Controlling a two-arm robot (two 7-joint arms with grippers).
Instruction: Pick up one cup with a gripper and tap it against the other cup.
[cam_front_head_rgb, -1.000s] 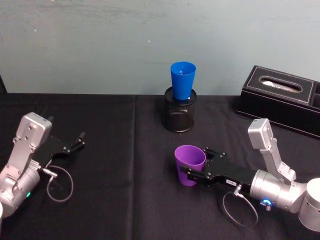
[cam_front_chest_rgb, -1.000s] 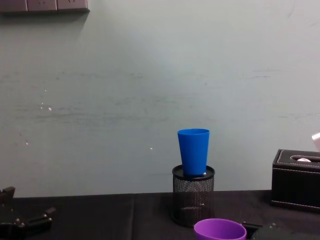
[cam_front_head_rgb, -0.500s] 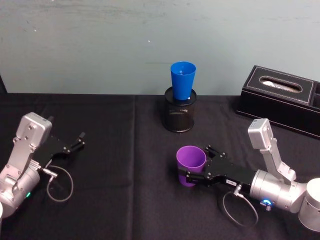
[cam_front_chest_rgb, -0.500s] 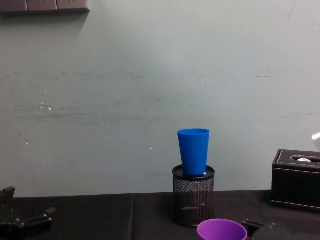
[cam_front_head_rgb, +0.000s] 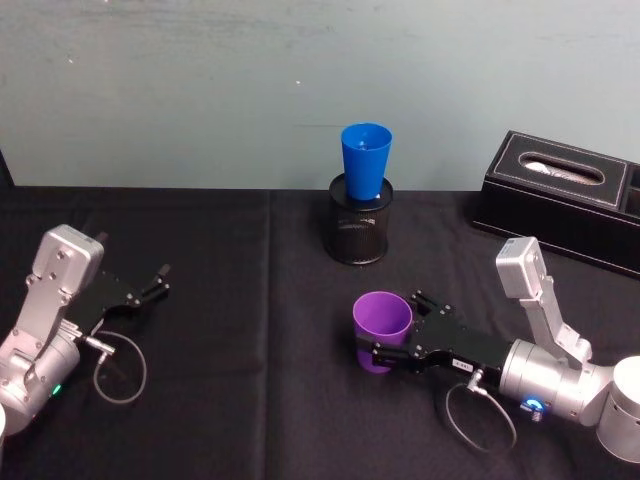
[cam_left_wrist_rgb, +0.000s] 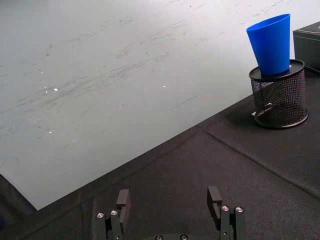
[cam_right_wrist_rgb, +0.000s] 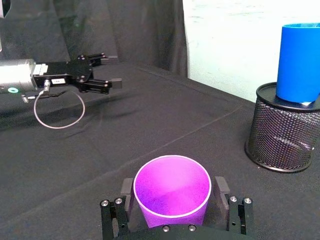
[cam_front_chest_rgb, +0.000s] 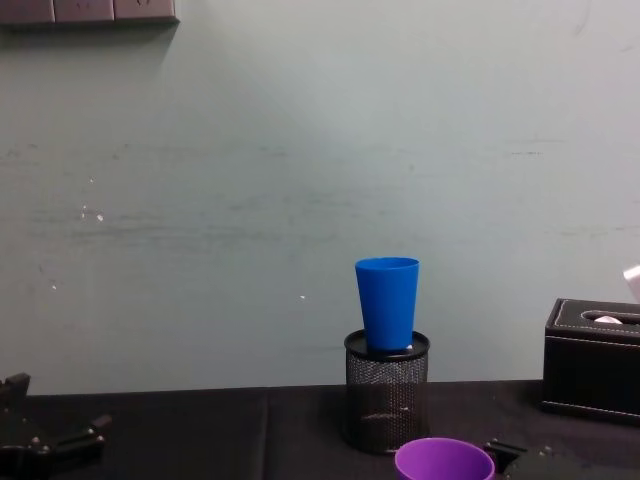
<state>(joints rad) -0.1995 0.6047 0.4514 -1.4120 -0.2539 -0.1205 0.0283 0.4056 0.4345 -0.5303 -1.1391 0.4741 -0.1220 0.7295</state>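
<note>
Between the purple cup (cam_front_head_rgb: 381, 325) and the mesh holder (cam_front_head_rgb: 360, 231) carrying the blue cup (cam_front_head_rgb: 365, 160) lies a strip of bare black counter (cam_front_head_rgb: 250, 330). The box (cam_front_head_rgb: 563, 197) blocks the far right corner. The left gripper (cam_front_head_rgb: 157, 281) sits well apart at the left, with bare cloth between it and the holder. Behind the holder the wall (cam_front_head_rgb: 200, 90) closes off passage.

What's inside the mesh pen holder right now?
The blue cup stands upright on the upturned mesh pen holder, its base resting on the flat closed top. Whether anything lies in the holder under the cup is hidden.
</note>
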